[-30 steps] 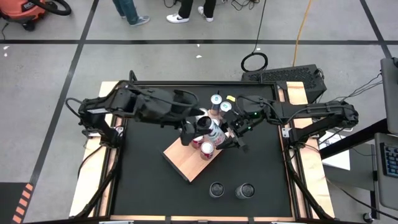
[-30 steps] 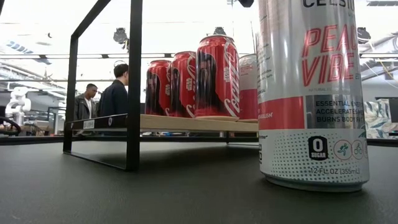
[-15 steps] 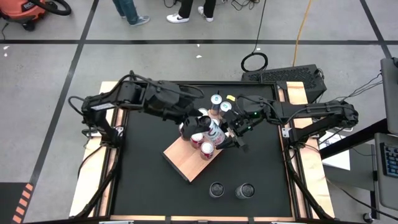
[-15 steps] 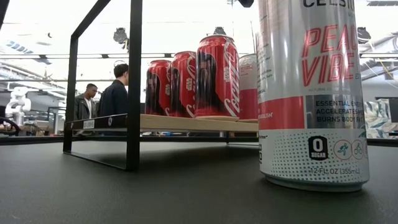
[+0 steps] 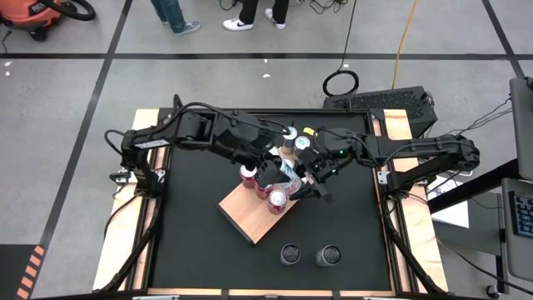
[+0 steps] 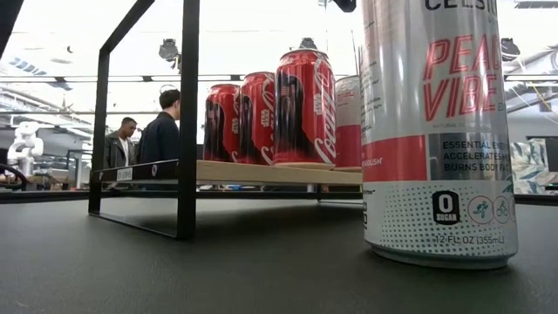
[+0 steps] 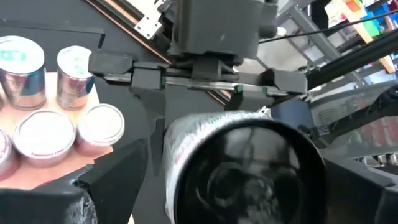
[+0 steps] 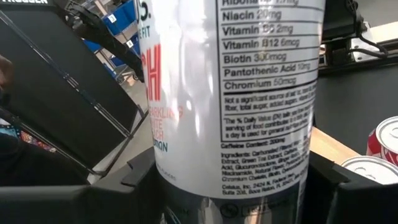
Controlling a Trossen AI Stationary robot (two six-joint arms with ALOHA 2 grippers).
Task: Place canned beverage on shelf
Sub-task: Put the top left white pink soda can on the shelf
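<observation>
My right gripper is shut on a white-and-pink can, held tilted above the light-brown wooden shelf. My left gripper is open at the can's round end. Its fingers stand on either side of that end; I cannot tell whether they touch it. Three red cans stand upright on the shelf beside the held can, and they also show in the low view. My right gripper pinches the can's side wall between its two fingers, one on each side. The fingers come from the table's right. The can is lifted clear of the shelf and tilted, with one end toward my left gripper.
Two cans stand on the shelf's far end, close behind both grippers. Two more stand near the black tabletop's front edge; one fills the low view's right. The shelf's black frame rises at one side. People stand beyond the table.
My left gripper has moved toward the table's right, off the red cans and up to the end of the can that my right gripper holds. A red can it covered now shows. My right gripper and its can have kept still.
</observation>
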